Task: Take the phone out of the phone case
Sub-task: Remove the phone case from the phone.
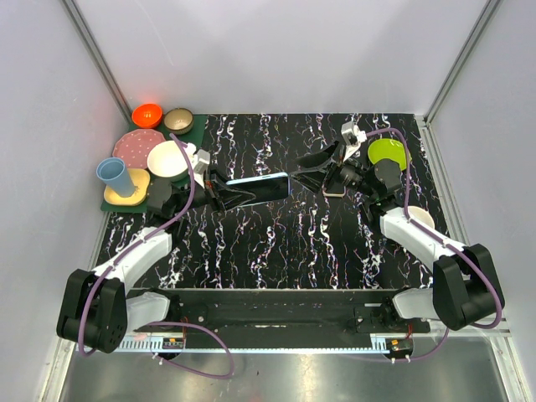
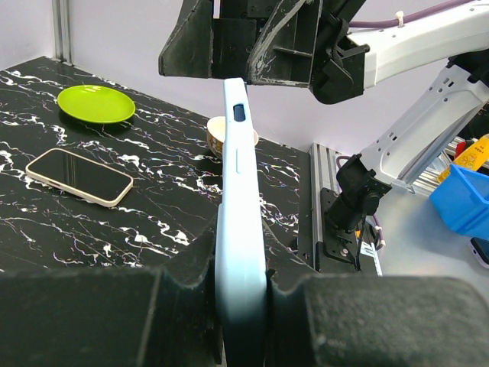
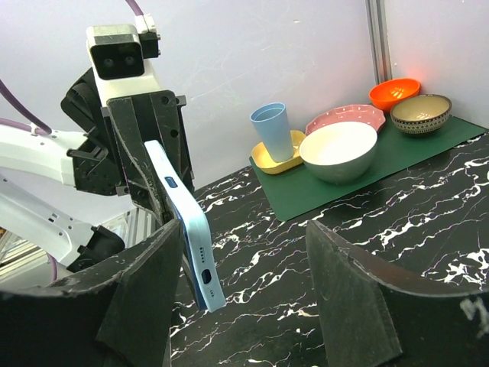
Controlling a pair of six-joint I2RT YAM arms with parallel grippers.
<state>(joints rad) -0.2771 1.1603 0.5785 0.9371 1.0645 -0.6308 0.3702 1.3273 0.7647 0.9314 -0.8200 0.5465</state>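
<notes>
1. The left gripper is clenched on one end of the light blue phone case. It holds the case on its long edge above the table, in the middle of the table's far half.
2. The right gripper has its jaws spread with nothing between them. In the right wrist view the case's free end, the one with the port, sits just in front of its fingers and nearer one of them; no contact shows.
3. The phone is still in the case, its dark screen showing. Another phone lies flat on the table toward the right edge, under the right arm and near the green plate.
4. A green mat fills the far left corner and carries an orange bowl, a brown bowl, a pink plate, a white bowl and a blue cup on a yellow plate.
</notes>
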